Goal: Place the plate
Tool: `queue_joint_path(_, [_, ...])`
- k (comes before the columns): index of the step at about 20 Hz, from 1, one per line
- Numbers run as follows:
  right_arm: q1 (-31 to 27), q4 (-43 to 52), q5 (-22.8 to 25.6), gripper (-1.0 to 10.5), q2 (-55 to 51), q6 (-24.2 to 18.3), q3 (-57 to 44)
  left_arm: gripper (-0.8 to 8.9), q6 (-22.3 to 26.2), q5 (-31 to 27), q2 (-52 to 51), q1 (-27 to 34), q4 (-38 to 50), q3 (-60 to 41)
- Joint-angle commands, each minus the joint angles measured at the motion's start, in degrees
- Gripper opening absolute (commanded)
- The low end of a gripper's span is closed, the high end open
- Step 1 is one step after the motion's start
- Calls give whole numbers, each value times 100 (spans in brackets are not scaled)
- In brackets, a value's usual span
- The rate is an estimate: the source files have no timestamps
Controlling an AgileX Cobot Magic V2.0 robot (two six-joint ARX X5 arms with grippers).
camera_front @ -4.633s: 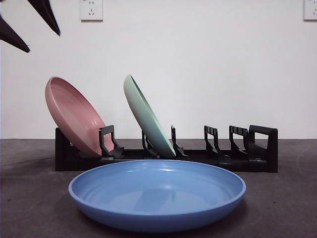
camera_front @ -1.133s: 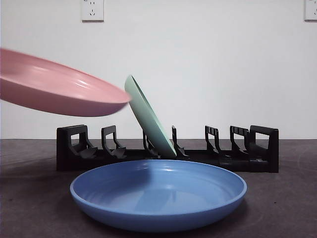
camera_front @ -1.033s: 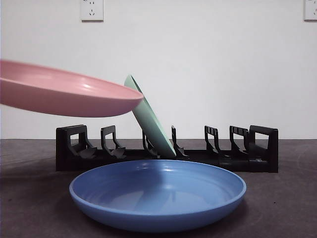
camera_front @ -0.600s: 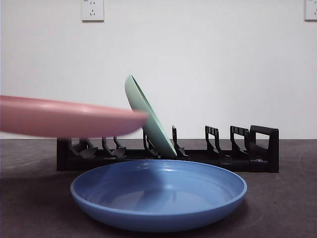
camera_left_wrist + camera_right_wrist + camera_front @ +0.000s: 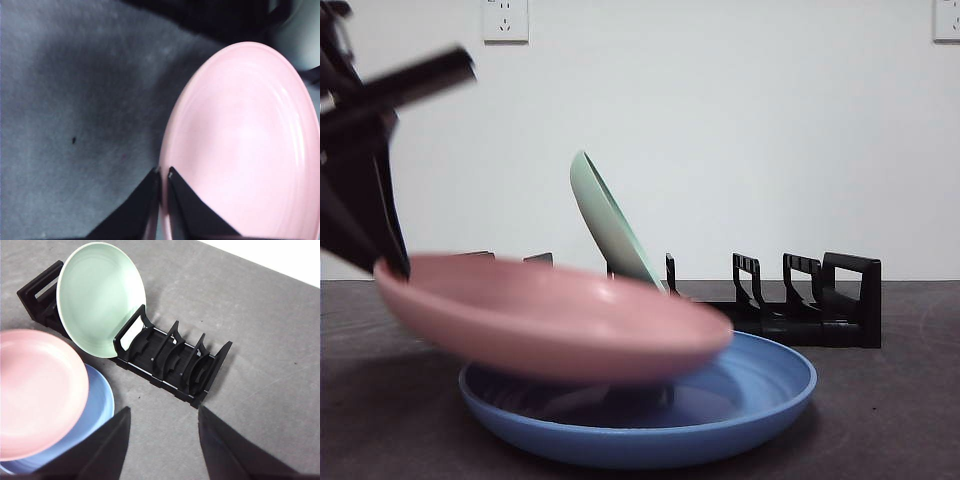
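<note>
While the left gripper [image 5: 163, 172] pinches the rim of the pink plate [image 5: 555, 320] between its two nearly closed jaws, the plate hangs low over the blue plate [image 5: 760, 385] — tilted a little, its far edge lower and reaching over the blue plate's middle. In the front view the pink plate looks slightly blurred, and whether its underside touches the blue one cannot be told from here. The arm holding it comes in dark and large from the upper left of that view, meeting the plate at its raised edge.

Behind the two plates stands the black rack [image 5: 820, 300] on the grey table [image 5: 260, 330]. A green plate [image 5: 97, 297] leans in one of its slots; the slots beside it hold nothing.

The right gripper [image 5: 162, 422] hangs high above the table, well apart from the plates, its jaws partly open and holding nothing — the rack and all three plates lie below it.
</note>
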Motion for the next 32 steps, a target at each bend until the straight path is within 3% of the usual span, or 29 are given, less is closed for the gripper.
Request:
queue_joint_path(1, [24, 48, 2, 216, -4, -103, 90, 13, -122, -70, 378, -120, 127, 127])
queue_joint_path(15, [24, 35, 2, 216, -44, -120, 90, 12, 11, -37, 1200, -387, 435, 426])
queue_joint_path(22, [24, 11, 2, 216, -44, -116, 90, 23, 229, 278, 1414, -428, 612, 428])
queue_joint_path(25, [24, -13, 2, 216, -50, -114, 90, 209, 269, 275, 1410, -422, 564, 431])
queue_joint_path(28, [24, -74, 2, 216, -114, -111, 90, 334, 426, 275, 1373, -415, 232, 463])
queue_joint_path(30, [24, -107, 4, 216, -122, -111, 90, 415, 870, 254, 1224, -389, -90, 590])
queue_joint_path(32, [24, -138, 4, 216, -118, -111, 90, 409, 1635, 72, 977, -317, -361, 813])
